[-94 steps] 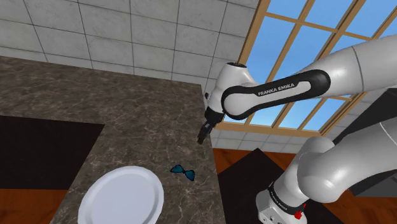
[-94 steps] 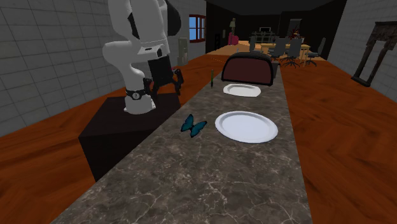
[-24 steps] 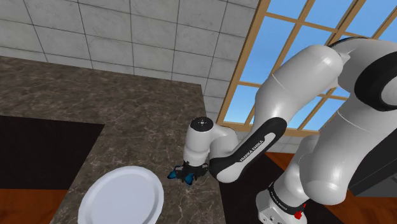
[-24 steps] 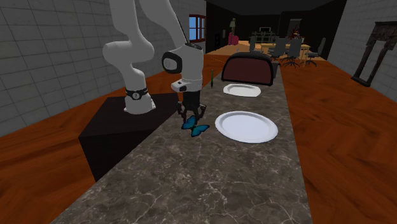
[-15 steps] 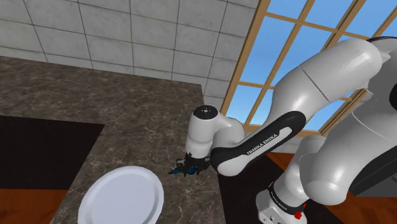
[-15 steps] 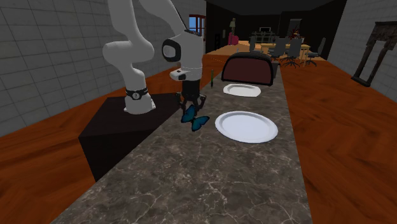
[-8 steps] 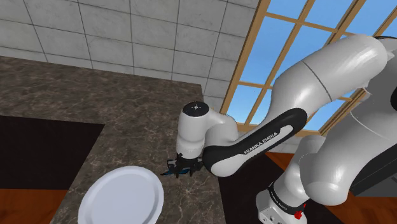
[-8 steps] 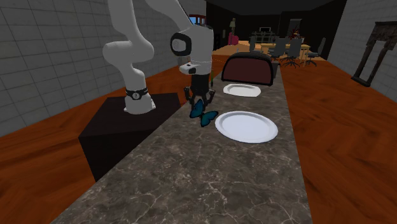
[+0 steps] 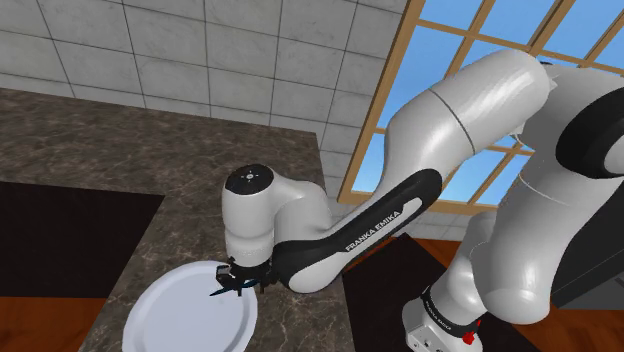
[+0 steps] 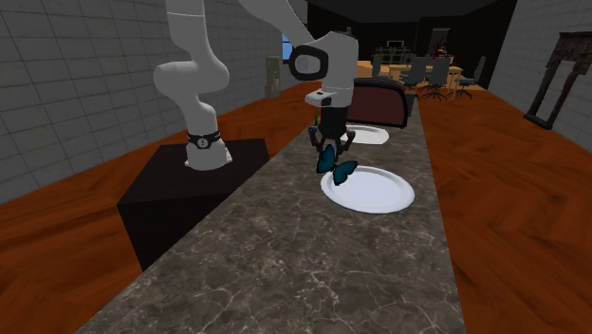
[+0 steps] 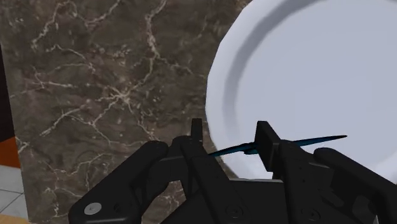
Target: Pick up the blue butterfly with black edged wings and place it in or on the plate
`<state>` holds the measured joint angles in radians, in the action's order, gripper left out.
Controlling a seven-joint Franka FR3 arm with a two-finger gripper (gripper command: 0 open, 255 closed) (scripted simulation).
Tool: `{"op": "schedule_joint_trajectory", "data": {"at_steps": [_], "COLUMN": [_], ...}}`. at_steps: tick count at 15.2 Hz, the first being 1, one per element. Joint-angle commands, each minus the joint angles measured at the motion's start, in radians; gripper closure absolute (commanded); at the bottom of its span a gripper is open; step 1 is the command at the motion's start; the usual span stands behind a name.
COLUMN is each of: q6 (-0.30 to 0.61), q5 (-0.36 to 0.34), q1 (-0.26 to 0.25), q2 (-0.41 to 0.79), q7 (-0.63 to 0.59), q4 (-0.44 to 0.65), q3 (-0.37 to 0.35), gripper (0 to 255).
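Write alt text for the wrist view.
The black pincer clasps a thin blue butterfly, seen edge-on, over the edge of a white plate. The plate lies on a dark marbled counter.

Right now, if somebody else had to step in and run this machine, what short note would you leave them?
Grip: the end effector is shut on the blue butterfly, holding it clear of the dark stone counter.
Position: the butterfly hangs over the white plate at the rim nearest the stand, not touching it.
Done: the pick-up and most of the carry.
Left: probably move a little further over the plate, lower, release, then back away.
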<state>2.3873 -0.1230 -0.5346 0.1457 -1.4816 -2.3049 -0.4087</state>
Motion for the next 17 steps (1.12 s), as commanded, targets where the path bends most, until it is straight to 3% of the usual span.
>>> {"op": "schedule_joint_trajectory", "data": {"at_steps": [1,7,14,15,16,17], "q6": [-0.022,-0.128,-0.079,-0.079,-0.079,-0.079], "q5": [-0.042,-0.108,-0.134,-0.134,-0.133,-0.133], "q1": [-0.024,-0.111,-0.124,-0.124,-0.125,-0.125], "q2": [0.081,0.26,0.305,0.305,0.304,0.304], "q7": [-0.05,-0.144,-0.162,-0.162,-0.162,-0.162], "q4": [0.093,0.358,0.357,0.357,0.358,0.358], "q3": [0.0,0.006,0.02,0.019,0.019,0.019], "gripper": [255,255,255,0,255,0]}}
